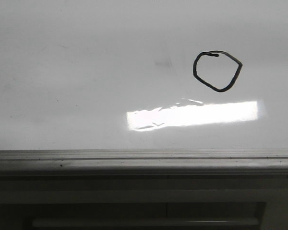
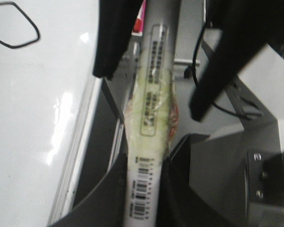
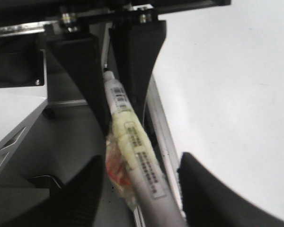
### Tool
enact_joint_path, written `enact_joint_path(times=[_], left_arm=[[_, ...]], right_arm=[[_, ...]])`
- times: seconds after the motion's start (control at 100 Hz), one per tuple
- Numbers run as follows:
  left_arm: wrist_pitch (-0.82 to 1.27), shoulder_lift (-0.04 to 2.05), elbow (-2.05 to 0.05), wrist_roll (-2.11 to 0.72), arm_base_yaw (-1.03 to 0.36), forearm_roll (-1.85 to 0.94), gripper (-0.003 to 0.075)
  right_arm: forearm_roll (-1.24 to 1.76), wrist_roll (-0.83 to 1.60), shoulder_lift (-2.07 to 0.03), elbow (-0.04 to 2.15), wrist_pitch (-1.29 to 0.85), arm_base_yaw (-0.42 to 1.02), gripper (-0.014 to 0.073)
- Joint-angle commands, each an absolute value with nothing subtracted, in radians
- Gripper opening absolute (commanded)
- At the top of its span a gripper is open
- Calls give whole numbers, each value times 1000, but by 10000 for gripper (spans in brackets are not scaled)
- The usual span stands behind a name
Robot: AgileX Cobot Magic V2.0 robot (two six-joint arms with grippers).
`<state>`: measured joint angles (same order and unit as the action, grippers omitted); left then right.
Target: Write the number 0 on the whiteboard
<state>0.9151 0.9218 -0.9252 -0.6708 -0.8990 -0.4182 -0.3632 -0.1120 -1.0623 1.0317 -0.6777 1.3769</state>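
The number 0 (image 1: pixel 221 90), an angular closed black loop, stands on the whiteboard (image 1: pixel 86 96) at the upper right; it also shows in the left wrist view (image 2: pixel 13 46). Neither gripper shows in the front view. My left gripper (image 2: pixel 149 158) is shut on the barcode end of a white marker (image 2: pixel 154 94), off the board beyond its frame. My right gripper (image 3: pixel 141 163) is open, its fingers (image 3: pixel 80 189) wide on either side of the same marker (image 3: pixel 132 146) without touching it. The marker's tip is hidden.
The board's grey metal frame (image 1: pixel 144 155) runs along its near edge. A bright light patch (image 1: pixel 192 115) lies below the 0, and a faint grey smudge (image 1: pixel 163 62) lies left of it. Grey metal robot structure (image 2: pixel 255 165) and a black cable (image 2: pixel 196 56) lie under the grippers.
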Motion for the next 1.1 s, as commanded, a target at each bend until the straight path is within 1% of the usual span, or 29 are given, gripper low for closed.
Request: enact_joint_path(times=[0.0,0.04,0.08,0.15,0.19,0.22,0.24,0.25,0.26,0.27,0.29,0.3,0.31,0.32,0.33,0.34,0.35,0.36,0.41,0.54,0.73,0.97,1.09], left_arm=[[713,916,-932,-543,-902,-449,-20],[643,916,-913,-479,-902,-449,-20],[552,916,-880,-397,-902,-449,-20],[371,918,-810,-244,-902,-449,-20],[283,921,-764,-188,-902,-449,-20],[199,930,-735,-151,-900,-449,-20],[170,937,-715,-129,-900,-449,-20],[143,940,-708,-122,-898,-449,-20],[131,942,-696,-115,-899,-449,-20],[106,949,-691,-104,-897,-449,-20],[73,959,-675,-90,-896,-449,-20],[64,963,-670,-87,-895,-449,-20],[55,971,-662,-84,-893,-449,-20],[39,975,-658,-83,-892,-449,-20],[32,980,-651,-83,-891,-449,-20],[20,989,-648,-83,-889,-450,-20],[14,993,-642,-83,-888,-453,-20],[0,1003,-640,-83,-889,-452,-20],[-24,1040,-629,-83,-880,-463,-20],[-100,1134,-628,-83,-874,-497,-20],[-192,1240,-628,-83,-874,-572,-20],[-320,1288,-628,-83,-874,-700,-20],[-333,1295,-628,-87,-874,-704,-20]], right_arm=[[-471,-226,-995,1058,-653,1376,554],[-519,-275,-961,1058,-667,1376,604],[-554,-330,-923,1058,-682,1376,615],[-598,-411,-862,1058,-718,1376,584],[-605,-439,-823,1058,-746,1376,531],[-605,-463,-800,1058,-782,1376,472],[-605,-479,-784,1058,-799,1376,415],[-605,-484,-779,1058,-817,1376,370],[-605,-490,-768,1058,-827,1376,346],[-605,-500,-763,1058,-848,1376,294],[-605,-511,-749,1058,-879,1376,239],[-605,-515,-745,1058,-889,1376,181],[-603,-517,-736,1056,-900,1376,151],[-603,-517,-732,1056,-919,1376,92],[-601,-517,-724,1056,-929,1376,62],[-600,-517,-720,1054,-948,1376,3],[-600,-517,-717,1054,-957,1376,-25],[-600,-517,-709,1052,-973,1376,-81],[-600,-521,-684,1041,-1009,1376,-60],[-598,-540,-629,1006,-1032,1376,-60],[-582,-570,-609,977,-1031,1376,-60],[-567,-570,-609,975,-1029,1376,-60],[-565,-570,-609,975,-1029,1376,-60]])
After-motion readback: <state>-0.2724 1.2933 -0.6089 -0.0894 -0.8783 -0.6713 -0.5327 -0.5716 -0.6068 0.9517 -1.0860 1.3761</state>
